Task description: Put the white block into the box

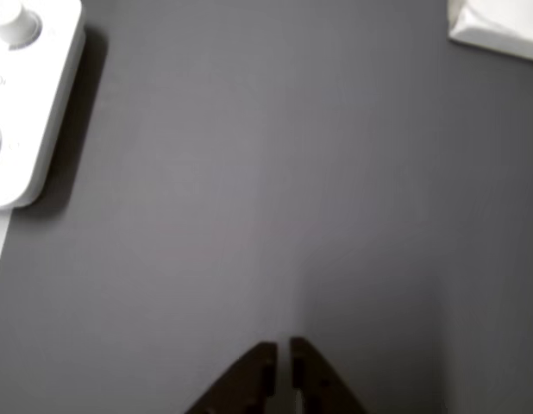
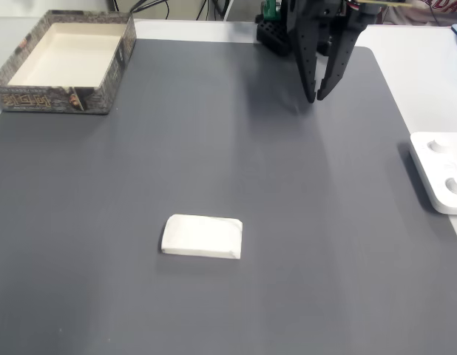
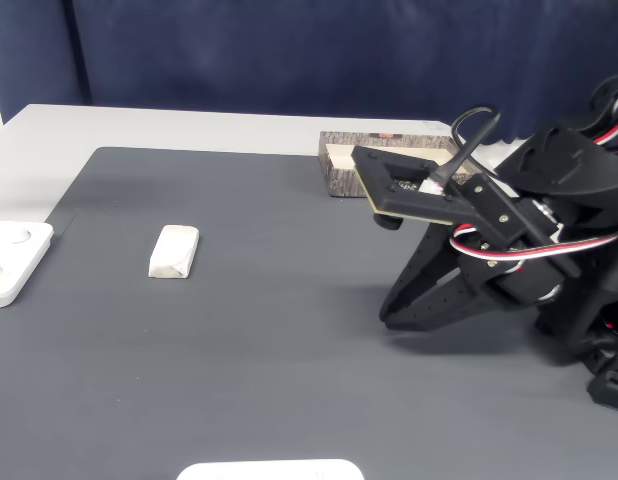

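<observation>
The white block [image 2: 202,237] lies flat on the dark grey mat, near the middle in a fixed view, alone and untouched. It also appears as a white block [image 3: 174,250] at the mat's left and as a white block [image 1: 495,26] cut off by the top right corner. The box [image 2: 51,98] stands at the mat's far left corner, its cream inside bare; the box [image 3: 344,178] is partly hidden behind the arm. My gripper [image 2: 316,97] hangs over the mat's far right area, well away from both. Its tips [image 1: 282,347] are nearly together with nothing between them; the gripper [image 3: 387,320] points down at the mat.
A flat white device with round knobs [image 2: 443,174] lies at the mat's right edge, seen again as the device [image 1: 25,95] and the device [image 3: 14,260]. Another white rounded object [image 3: 269,470] pokes in at the bottom edge. Open mat lies between gripper and block.
</observation>
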Robot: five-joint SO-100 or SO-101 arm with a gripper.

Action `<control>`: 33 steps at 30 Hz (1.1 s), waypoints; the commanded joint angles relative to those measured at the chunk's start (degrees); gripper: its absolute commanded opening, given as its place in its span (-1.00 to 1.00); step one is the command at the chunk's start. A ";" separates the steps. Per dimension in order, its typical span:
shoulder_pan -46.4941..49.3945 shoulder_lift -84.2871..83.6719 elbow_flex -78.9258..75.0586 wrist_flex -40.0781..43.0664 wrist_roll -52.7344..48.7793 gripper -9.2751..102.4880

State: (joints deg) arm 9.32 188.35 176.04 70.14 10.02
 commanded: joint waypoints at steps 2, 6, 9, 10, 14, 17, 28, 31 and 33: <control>-0.70 2.02 1.14 -0.09 -0.44 -0.86; -0.70 2.02 1.14 -0.09 -0.44 -0.86; -0.70 2.02 1.14 -0.09 -0.44 -0.86; -0.70 2.02 1.14 -0.09 -0.44 -0.86; -0.70 2.02 1.14 -0.09 -0.44 -0.86; -0.70 2.02 1.14 -0.09 -0.44 -0.86; 0.79 -1.41 1.14 0.26 -0.44 -0.86; 0.97 -5.80 1.14 0.79 -7.03 -0.86; 0.18 -6.50 1.14 0.88 -8.79 -0.86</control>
State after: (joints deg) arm 9.58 183.43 176.04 70.58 5.10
